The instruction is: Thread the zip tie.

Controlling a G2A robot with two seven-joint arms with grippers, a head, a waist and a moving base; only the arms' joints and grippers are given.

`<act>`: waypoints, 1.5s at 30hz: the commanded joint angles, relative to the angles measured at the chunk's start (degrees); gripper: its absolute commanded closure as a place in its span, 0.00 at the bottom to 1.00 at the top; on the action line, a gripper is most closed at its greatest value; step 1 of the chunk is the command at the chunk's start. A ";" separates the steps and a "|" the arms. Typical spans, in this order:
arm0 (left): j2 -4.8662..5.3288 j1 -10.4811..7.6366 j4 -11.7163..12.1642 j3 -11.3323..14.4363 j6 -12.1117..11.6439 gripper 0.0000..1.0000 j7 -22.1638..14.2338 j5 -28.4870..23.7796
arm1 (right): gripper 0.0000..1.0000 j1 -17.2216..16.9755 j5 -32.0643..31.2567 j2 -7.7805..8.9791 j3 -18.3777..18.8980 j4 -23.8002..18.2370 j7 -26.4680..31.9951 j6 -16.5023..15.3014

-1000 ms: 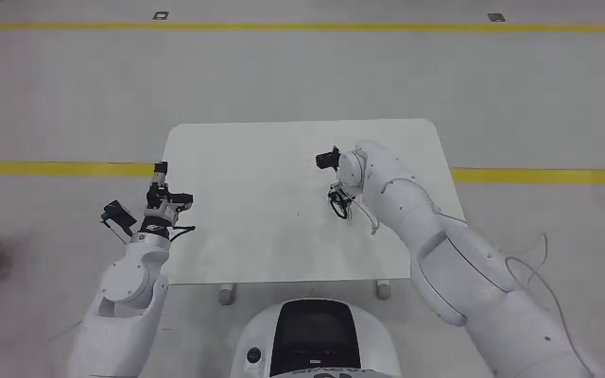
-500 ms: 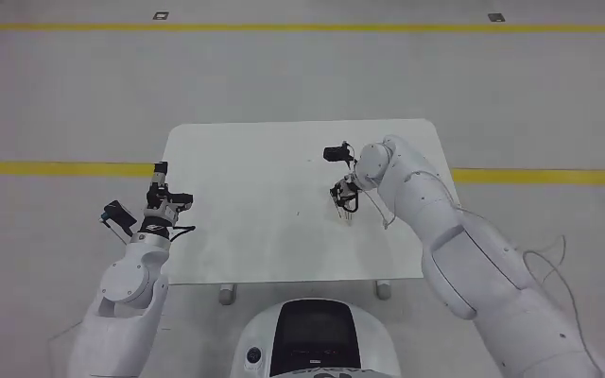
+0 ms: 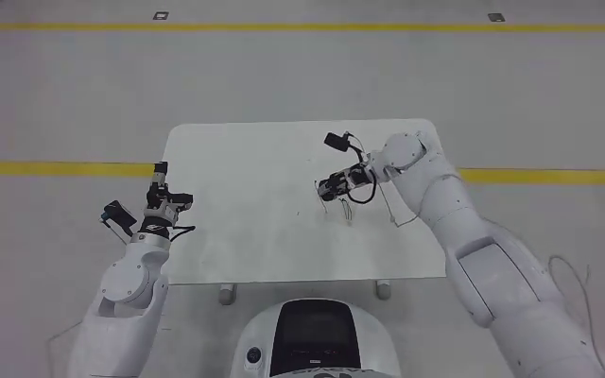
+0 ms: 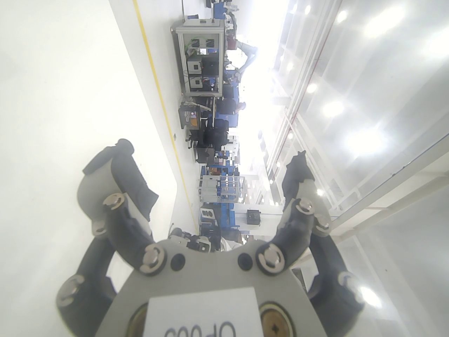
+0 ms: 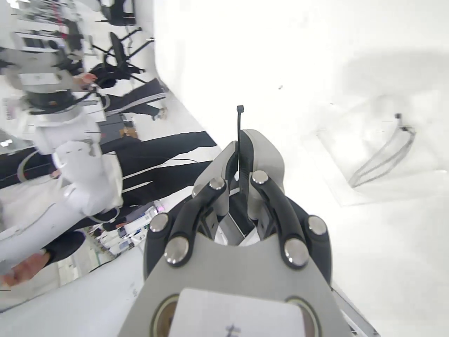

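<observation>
So the right claw [image 5: 242, 141] is pressed together on a black zip tie [image 5: 240, 124], pinching it partway along the strap. The little square head end pokes out on one side of the fingertips. The rest of the strap comes out on the other side of the fingertips. The tie sits pretty much dead centre in the grip, crossing the fingers rather than in line with them.

Looking down from above, that claw hangs over the white surface [image 3: 246, 189], on the robot's right half of it, with the fingers aimed across toward the robot's left side. I honestly can't tell how far above the surface it is.

Near that claw, lying flat on the surface, there's a clear plastic bag [image 5: 382, 156] with a few more dark zip ties inside, their heads bunched at one end. The held tie and the claw are apart from the bag, not touching it.

The left claw [image 4: 210, 156] is spread wide open. It's out at the left edge of the surface, aimed away from the robot toward the far side of the room, well apart from the right claw, the tie and the bag.
</observation>
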 commanded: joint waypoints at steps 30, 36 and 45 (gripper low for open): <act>0.00 0.00 0.00 0.00 0.00 0.00 0.00 0.00 | 1.00 -9.70 27.09 6.51 8.55 -8.90 5.60 0.00; 0.00 0.00 0.00 0.00 0.00 0.00 0.00 0.00 | 1.00 -9.70 27.09 6.51 8.55 -8.90 5.60 0.00; 0.00 0.00 0.00 0.00 0.00 0.00 0.00 0.00 | 1.00 -12.12 28.56 6.85 9.55 -12.27 -0.12 0.11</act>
